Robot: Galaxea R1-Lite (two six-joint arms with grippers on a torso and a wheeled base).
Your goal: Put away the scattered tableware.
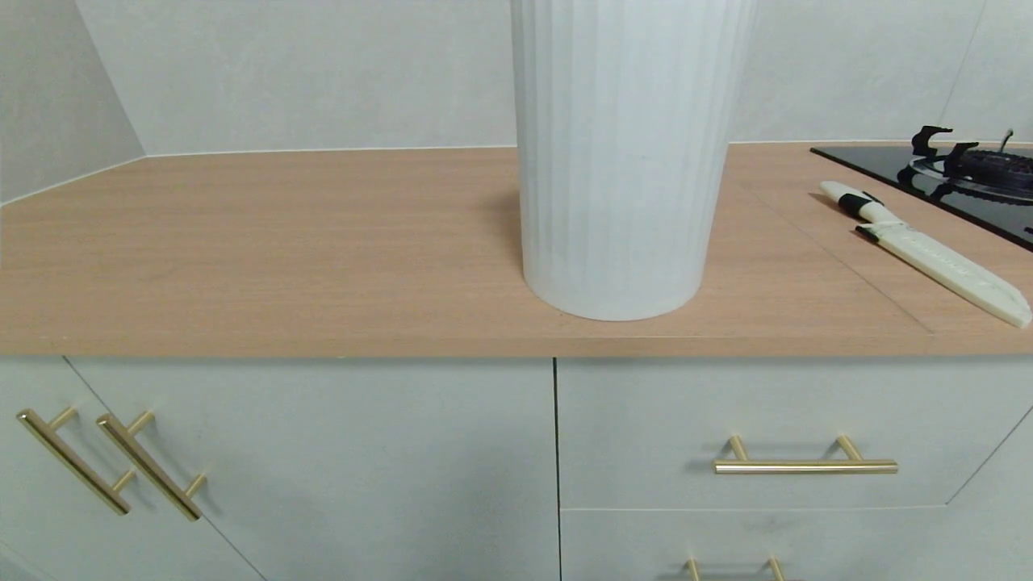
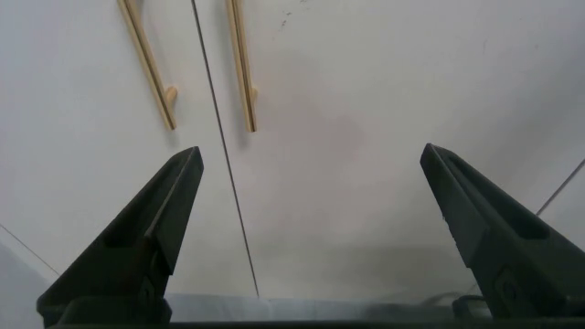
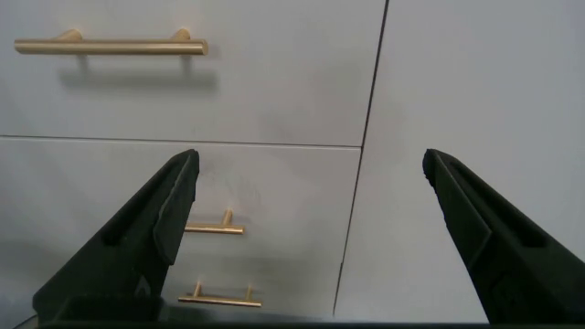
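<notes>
A cream knife [image 1: 928, 252] with a black band on its handle lies on the wooden countertop [image 1: 282, 250] at the right, beside the stove. A tall white ribbed container [image 1: 621, 153] stands at the counter's middle, close to the front edge. My left gripper [image 2: 311, 160] is open and faces white cabinet doors with nothing between its fingers. My right gripper [image 3: 311, 164] is open too, facing the drawer fronts, also holding nothing.
A black glass cooktop [image 1: 944, 181] with a burner grate sits at the back right. Below the counter are white cabinet doors with gold handles [image 1: 149, 464] on the left and drawers with a gold handle [image 1: 805, 464] on the right. Walls close off the back and left.
</notes>
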